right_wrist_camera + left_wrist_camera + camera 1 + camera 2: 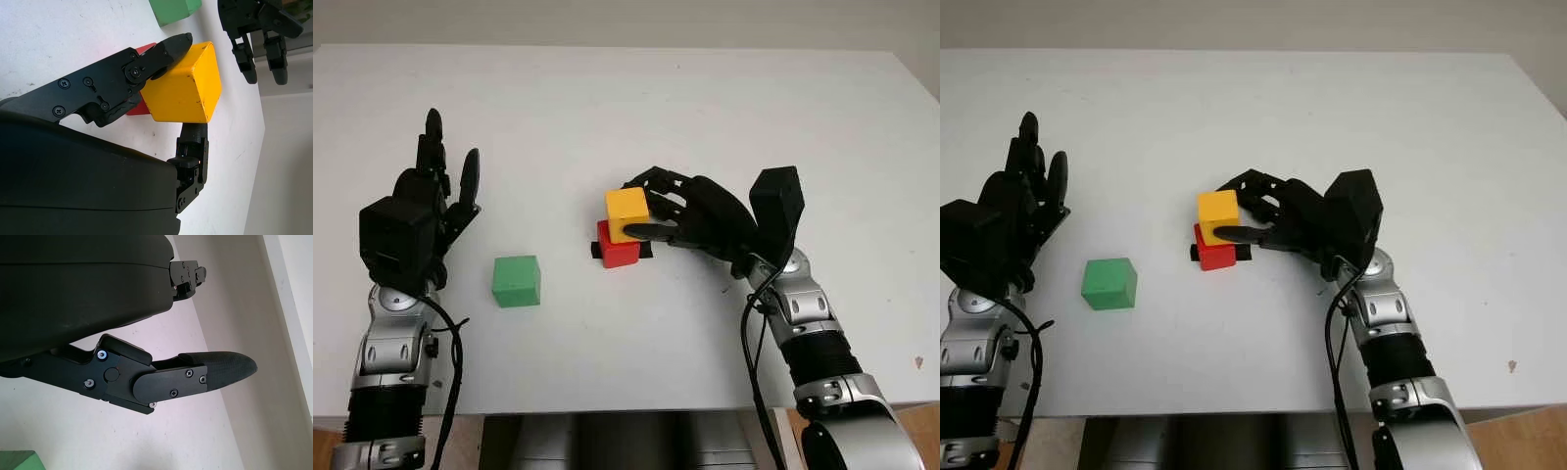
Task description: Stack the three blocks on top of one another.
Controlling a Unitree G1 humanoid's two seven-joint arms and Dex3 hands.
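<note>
Gripped in the right hand, mid-table, the yellow block seems offset on the red block; release might topple it. Left hand open by the green block.

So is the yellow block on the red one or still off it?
On it: the yellow block sits atop the red block, gripped by the right hand.

yellow block | red block | green block | white table | black right hand
</note>
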